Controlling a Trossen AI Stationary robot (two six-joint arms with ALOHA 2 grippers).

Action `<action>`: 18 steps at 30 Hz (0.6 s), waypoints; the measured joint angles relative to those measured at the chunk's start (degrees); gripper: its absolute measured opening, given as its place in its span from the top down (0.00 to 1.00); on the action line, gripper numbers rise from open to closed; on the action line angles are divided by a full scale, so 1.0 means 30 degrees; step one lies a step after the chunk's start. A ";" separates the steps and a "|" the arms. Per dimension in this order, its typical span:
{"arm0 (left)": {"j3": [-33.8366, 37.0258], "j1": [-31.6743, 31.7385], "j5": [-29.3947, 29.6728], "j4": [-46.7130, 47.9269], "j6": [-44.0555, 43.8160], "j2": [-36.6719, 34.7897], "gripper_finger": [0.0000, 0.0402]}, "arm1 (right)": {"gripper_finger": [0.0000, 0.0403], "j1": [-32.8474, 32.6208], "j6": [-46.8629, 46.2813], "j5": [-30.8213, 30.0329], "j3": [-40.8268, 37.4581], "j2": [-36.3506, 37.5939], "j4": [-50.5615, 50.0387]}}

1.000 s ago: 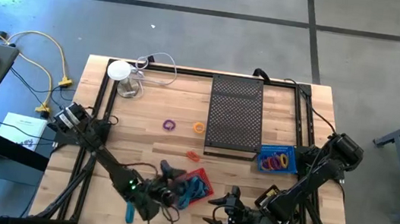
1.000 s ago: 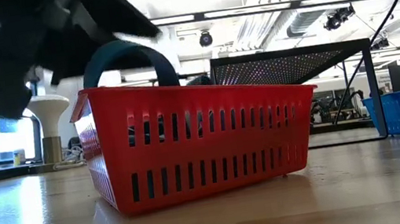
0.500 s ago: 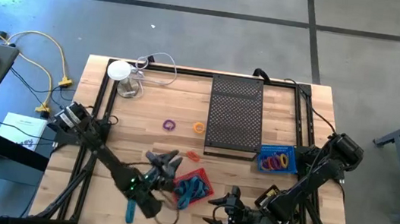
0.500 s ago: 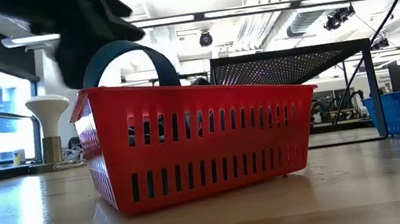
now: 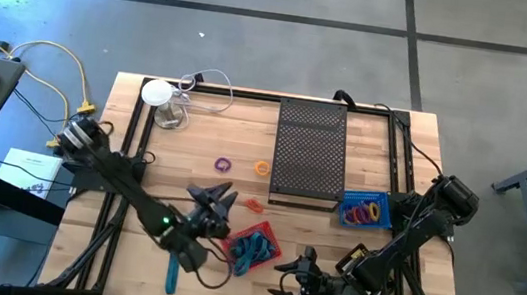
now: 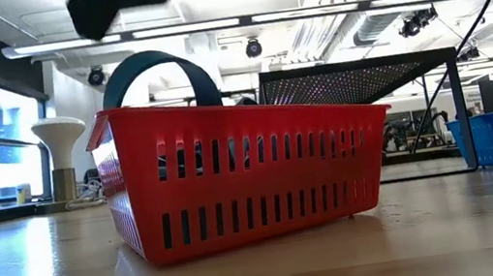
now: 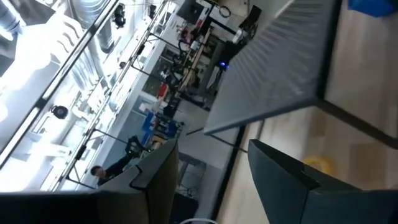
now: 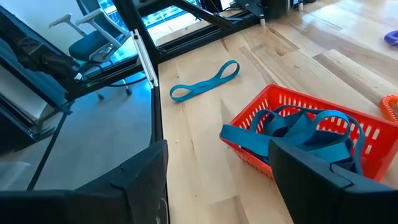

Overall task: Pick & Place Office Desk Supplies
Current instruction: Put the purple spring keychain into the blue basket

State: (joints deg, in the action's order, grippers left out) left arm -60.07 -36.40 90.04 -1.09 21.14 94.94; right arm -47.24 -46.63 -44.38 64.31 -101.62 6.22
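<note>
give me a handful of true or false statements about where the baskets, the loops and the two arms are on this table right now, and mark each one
1. The red basket holds teal bands. True.
2. The blue basket is empty. False: coloured rings lie in it.
3. The left gripper hangs with open jaws and nothing in them. True.
4. A teal loop lies on the wood outside the red basket. True.
5. The purple ring sits on the black perforated tray. False: it lies on bare wood beside the tray.
6. The right gripper grips the red basket's rim. False: its jaws are open and apart from the basket.
</note>
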 joint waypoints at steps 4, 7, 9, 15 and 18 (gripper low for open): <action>0.0000 0.0131 -0.0026 0.2136 -0.0040 -0.2390 0.54 | 0.34 0.0000 -0.0531 0.0005 0.0005 0.0000 -0.0007; 0.0000 0.0403 -0.1002 0.5889 -0.4414 -0.4378 0.54 | 0.34 0.0000 -0.0594 0.0007 0.0000 0.0000 0.0000; -0.0007 0.0630 -0.4290 0.9525 -0.8919 -0.5675 0.54 | 0.34 0.0000 -0.0890 0.0008 0.0000 0.0000 -0.0008; 0.0770 0.3360 -1.3307 1.8473 -1.8124 -0.7887 0.54 | 0.34 0.0000 -0.1100 0.0301 0.0000 0.0000 -0.0014; 0.2080 0.4769 -1.4063 1.9615 -1.9157 -0.8074 0.54 | 0.34 0.0000 -0.1100 0.0299 0.0000 0.0000 -0.0007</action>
State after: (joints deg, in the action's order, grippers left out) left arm -53.83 -22.10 47.85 57.76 -36.34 70.72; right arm -47.24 -49.93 -43.48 64.31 -101.62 6.20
